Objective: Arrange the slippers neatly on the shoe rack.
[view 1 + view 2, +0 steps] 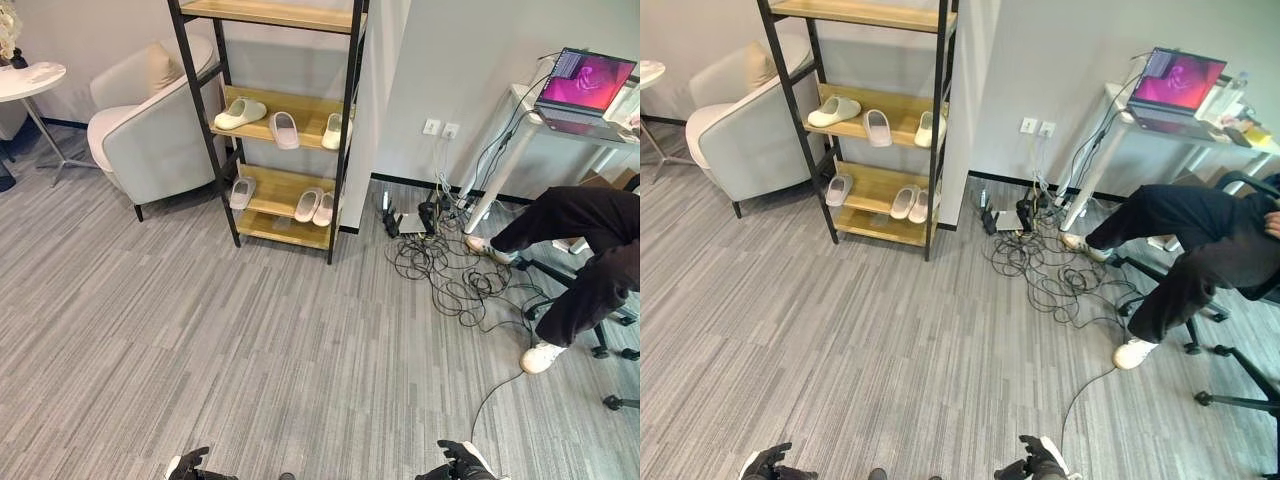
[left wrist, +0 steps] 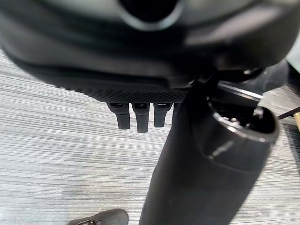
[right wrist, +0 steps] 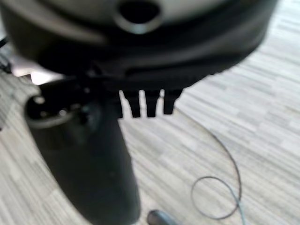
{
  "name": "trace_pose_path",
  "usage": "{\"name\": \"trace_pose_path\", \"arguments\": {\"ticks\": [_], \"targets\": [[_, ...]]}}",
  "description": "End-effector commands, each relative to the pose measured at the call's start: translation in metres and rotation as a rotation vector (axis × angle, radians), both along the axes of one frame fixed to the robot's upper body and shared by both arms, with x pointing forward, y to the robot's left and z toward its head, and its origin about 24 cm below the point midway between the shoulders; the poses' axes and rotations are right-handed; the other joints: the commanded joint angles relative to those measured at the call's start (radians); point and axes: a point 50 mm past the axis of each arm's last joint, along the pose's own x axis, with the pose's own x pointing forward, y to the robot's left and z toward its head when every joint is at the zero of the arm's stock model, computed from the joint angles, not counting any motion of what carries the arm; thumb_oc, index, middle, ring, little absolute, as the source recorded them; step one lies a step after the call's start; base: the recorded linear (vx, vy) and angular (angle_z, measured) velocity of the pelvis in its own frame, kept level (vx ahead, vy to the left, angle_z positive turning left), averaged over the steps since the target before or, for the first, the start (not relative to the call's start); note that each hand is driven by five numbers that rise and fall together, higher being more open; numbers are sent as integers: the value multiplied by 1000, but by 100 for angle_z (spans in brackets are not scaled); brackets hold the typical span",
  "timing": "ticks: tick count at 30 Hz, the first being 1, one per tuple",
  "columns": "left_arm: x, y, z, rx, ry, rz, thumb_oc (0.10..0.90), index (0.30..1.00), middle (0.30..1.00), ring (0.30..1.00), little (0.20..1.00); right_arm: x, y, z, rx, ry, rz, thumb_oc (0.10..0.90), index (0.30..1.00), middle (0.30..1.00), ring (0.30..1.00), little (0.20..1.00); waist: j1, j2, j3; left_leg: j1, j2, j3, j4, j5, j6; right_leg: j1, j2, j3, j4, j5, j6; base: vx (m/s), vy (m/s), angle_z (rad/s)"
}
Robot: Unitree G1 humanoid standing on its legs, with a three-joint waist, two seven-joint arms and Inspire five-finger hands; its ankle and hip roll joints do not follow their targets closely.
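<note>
A black-framed shoe rack (image 1: 344, 120) with wooden shelves stands against the wall, far ahead. On its middle shelf lie three pale slippers (image 1: 240, 112), (image 1: 284, 129), (image 1: 333, 130), turned different ways. The lower shelf holds one slipper (image 1: 242, 192) at the left and a pair (image 1: 315, 206) side by side at the right. My left hand (image 1: 188, 465) and right hand (image 1: 462, 462) hang low at the near edge of the view, far from the rack. Both are open with straight fingers (image 2: 137, 117), (image 3: 145, 104) over the striped grey floor and hold nothing.
A pale armchair (image 1: 150, 125) stands left of the rack, with a round white table (image 1: 30, 78) beyond it. A tangle of cables (image 1: 450, 275) lies on the floor to the right. A seated person's legs (image 1: 585, 255) stretch out by a desk with a laptop (image 1: 585, 85).
</note>
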Motion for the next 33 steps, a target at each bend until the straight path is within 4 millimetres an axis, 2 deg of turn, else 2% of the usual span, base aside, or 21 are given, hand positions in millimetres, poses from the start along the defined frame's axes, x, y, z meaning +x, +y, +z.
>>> {"name": "trace_pose_path", "arguments": {"ticks": [1, 7, 14, 15, 16, 17, 20, 22, 24, 26, 27, 30, 31, 33], "targets": [[12, -7, -1, -6, -5, -51, 800, 900, 900, 900, 900, 13, -13, 7, -77, -28, 27, 800, 900, 900, 900, 900, 0, 18, -11, 5, 50, 22, 5, -57, -73, -16, -51, -5, 6, -44, 101, 0, 0, 0], [8, -12, -3, -36, 22, -50, 800, 900, 900, 900, 900, 8, -13, 5, -64, -7, 19, 800, 900, 900, 900, 900, -2, 15, -8, 8, 56, 20, 5, -57, -76, -12, -43, -7, 7, -50, 94, 19, -29, 1], [16, -13, -2, -50, 5, -62, 800, 900, 900, 900, 900, 8, -11, 5, -55, 0, 29, 800, 900, 900, 900, 900, -6, 10, 19, -5, 73, 15, 21, -52, -82, -43, -31, -13, 61, -74, 79, 6, -56, 3], [18, -13, -2, -51, 0, -62, 800, 900, 900, 900, 900, 9, -10, 5, -50, -3, 28, 800, 900, 900, 900, 900, -6, 8, 28, -22, 75, 12, 47, -57, -84, -55, -31, -16, 76, -78, 75, -53, -117, 10], [23, -13, 0, -52, -16, -63, 800, 900, 900, 900, 900, 11, -9, 5, -46, -9, 27, 800, 900, 900, 900, 900, -3, 0, 48, -68, 70, 10, 122, -75, -93, -70, -33, -23, 93, -85, 67, -49, -94, 11], [23, -13, 0, -52, -16, -63, 800, 900, 900, 900, 900, 11, -9, 5, -46, -9, 27, 800, 900, 900, 900, 900, -4, 0, 47, -71, 70, 9, 126, -76, -93, -72, -33, -24, 94, -85, 67, -39, -97, 14], [27, -14, 1, -55, -33, -56, 800, 900, 900, 900, 900, 9, -9, 5, -46, -7, 20, 800, 900, 900, 900, 900, 4, -11, 72, -136, 61, 15, 245, -91, -113, -78, -40, -44, 110, -97, 55, 3, -69, 31], [30, -15, 1, -57, -44, -56, 800, 900, 900, 900, 900, 7, -12, 5, -56, 1, 10, 800, 900, 900, 900, 900, 12, -17, 92, -201, 66, 26, 343, -62, -129, -75, -47, -61, 116, -100, 48, -1, -51, 28], [31, -16, 2, -55, -45, -62, 800, 900, 900, 900, 900, 4, -12, 3, -58, 14, 3, 800, 900, 900, 900, 900, 16, -26, 100, -251, 81, 50, 408, -36, -129, -66, -52, -79, 113, -104, 41, 61, -38, 33], [28, -16, 1, -58, -35, -65, 800, 900, 900, 900, 900, -4, -12, 1, -54, 38, -7, 800, 900, 900, 900, 900, 22, -33, 98, -280, 96, 88, 401, -40, -117, -49, -54, -97, 104, -113, 43, 166, -5, 39], [21, -16, -1, -61, -13, -64, 800, 900, 900, 900, 900, -10, -12, -1, -50, 57, -12, 800, 900, 900, 900, 900, 29, -39, 90, -299, 109, 132, 348, -48, -103, -31, -53, -114, 92, -122, 48, 236, 40, 38], [15, -13, -2, -53, 7, -64, 800, 900, 900, 900, 900, -15, -11, -2, -46, 68, -20, 800, 900, 900, 900, 900, 39, -37, 84, -318, 135, 200, 253, 14, -106, -1, -48, -124, 82, -137, 54, 223, 90, 39], [15, -11, -2, -51, 2, -58, 800, 900, 900, 900, 900, -13, -9, -2, -40, 62, -17, 800, 900, 900, 900, 900, 46, -35, 86, -324, 136, 206, 236, 31, -110, 7, -43, -121, 86, -142, 55, 194, 131, 29], [10, -9, -2, -50, 10, -37, 800, 900, 900, 900, 900, -9, -5, -2, -32, 53, 4, 800, 900, 900, 900, 900, 51, -32, 80, -293, 120, 180, 195, 27, -100, 27, -39, -113, 98, -161, 63, 209, 157, 1]]}}
